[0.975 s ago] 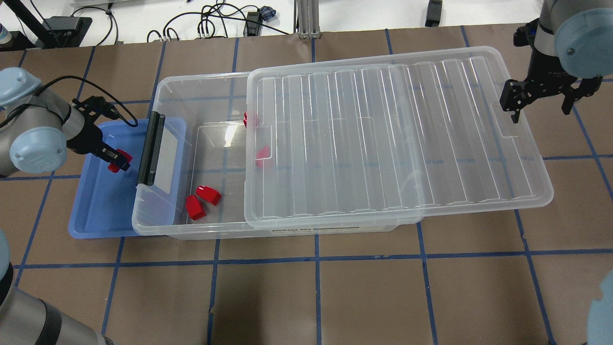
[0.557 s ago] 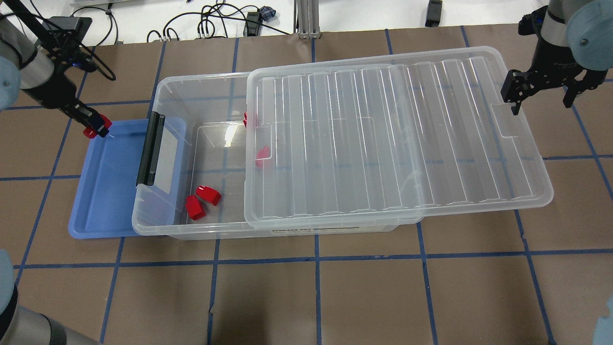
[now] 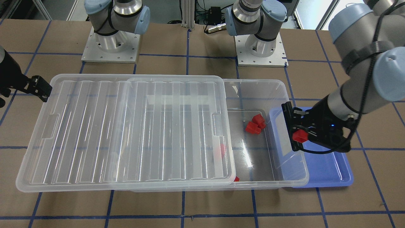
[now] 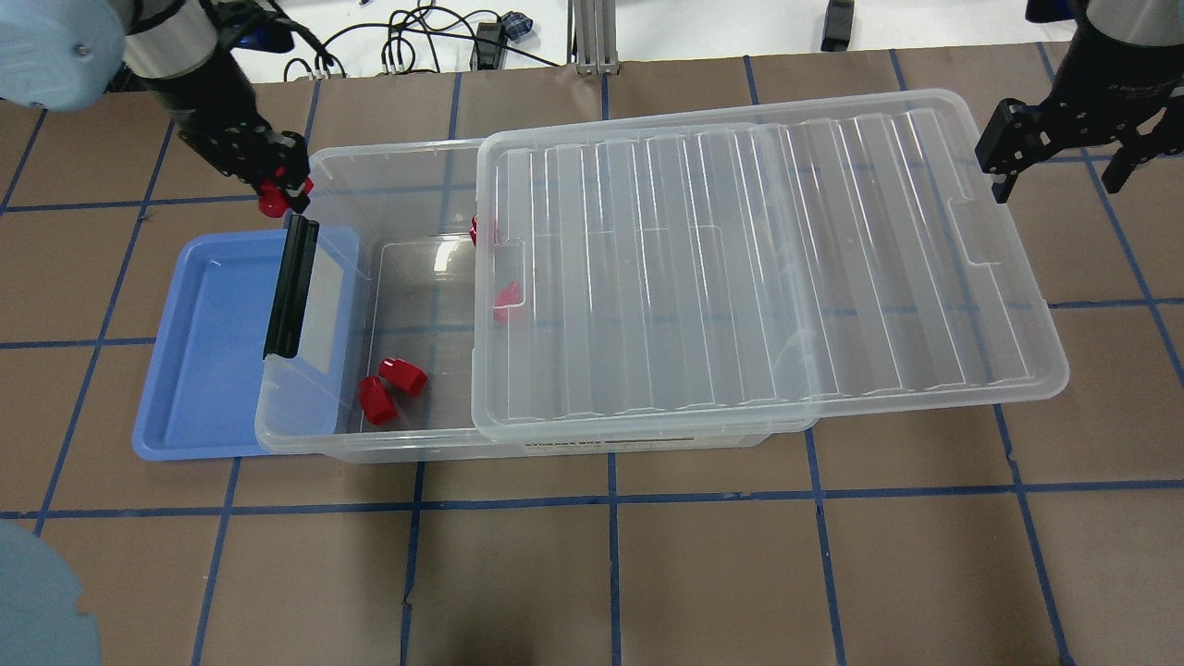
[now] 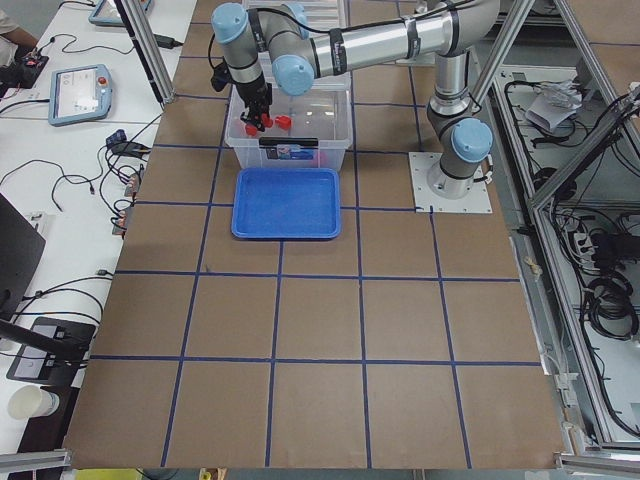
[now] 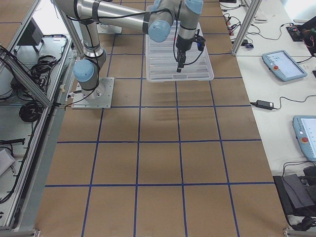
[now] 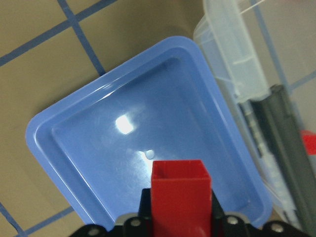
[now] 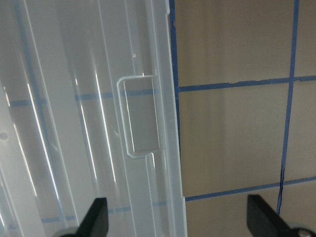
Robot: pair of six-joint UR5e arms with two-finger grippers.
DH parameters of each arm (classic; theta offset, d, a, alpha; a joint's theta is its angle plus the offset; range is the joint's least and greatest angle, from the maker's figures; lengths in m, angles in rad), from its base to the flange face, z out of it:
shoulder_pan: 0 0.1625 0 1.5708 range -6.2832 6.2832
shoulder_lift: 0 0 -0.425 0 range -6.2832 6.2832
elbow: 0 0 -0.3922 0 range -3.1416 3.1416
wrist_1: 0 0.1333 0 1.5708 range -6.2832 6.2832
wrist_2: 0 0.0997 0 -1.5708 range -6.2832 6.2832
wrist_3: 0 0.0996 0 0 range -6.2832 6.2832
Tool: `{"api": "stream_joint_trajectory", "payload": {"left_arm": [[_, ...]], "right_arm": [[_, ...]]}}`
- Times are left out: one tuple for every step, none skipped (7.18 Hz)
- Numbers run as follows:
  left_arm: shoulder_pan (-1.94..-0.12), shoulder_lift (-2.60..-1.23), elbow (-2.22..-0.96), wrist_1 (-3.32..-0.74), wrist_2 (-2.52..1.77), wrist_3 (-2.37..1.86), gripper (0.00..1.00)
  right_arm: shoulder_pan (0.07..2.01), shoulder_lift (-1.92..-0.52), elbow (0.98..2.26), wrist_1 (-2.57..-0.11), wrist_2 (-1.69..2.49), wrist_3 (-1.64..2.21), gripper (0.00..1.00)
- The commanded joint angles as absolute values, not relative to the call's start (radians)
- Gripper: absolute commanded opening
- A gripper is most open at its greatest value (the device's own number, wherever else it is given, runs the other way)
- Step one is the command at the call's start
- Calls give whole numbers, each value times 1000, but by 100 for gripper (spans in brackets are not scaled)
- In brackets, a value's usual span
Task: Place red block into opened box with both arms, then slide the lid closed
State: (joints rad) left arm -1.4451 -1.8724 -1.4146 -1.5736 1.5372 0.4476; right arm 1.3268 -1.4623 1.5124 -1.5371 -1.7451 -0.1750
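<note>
Table (image 4: 610, 573) is surfaced in brown sheeting, divided into squares by blue tape lines (image 4: 610, 500); a small tear (image 4: 404, 603) shows in the sheeting near the front. Beyond the far edge, a white surface carries tangled black cables (image 4: 407, 37) and an upright aluminium profile (image 4: 588, 37). The left-end view shows a white bench (image 5: 50, 150) alongside the table, holding a screen pendant (image 5: 82, 93), a dark monitor (image 5: 12, 250) and a paper cup (image 5: 30, 402). The right-end view shows the same white bench (image 6: 269, 84) with a similar pendant (image 6: 282, 65), a black power brick (image 6: 264, 104) and an aluminium post (image 6: 245, 27). Lighting is bright and even.
</note>
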Motion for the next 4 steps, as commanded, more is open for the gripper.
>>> {"api": "stream_joint_trajectory", "payload": {"left_arm": [[-1525,-1873,-1509,-1471,1531,274,0],[-1541,-1861,-1557,-1421,1532,270,0],[-1545,-1856,-1615,-1355,1531,261,0],[-1549,-1877,-1673,-1238,1529,232,0]], "right_arm": [[1319,-1467,1522,-1512,-1746,-176,100],[1316,-1468,1522,-1514,-1750,-176,100],[1315,-1467,1522,-1526,-1753,-176,100],[1316,-1468,1523,-1523,-1755,-173,100]]}}
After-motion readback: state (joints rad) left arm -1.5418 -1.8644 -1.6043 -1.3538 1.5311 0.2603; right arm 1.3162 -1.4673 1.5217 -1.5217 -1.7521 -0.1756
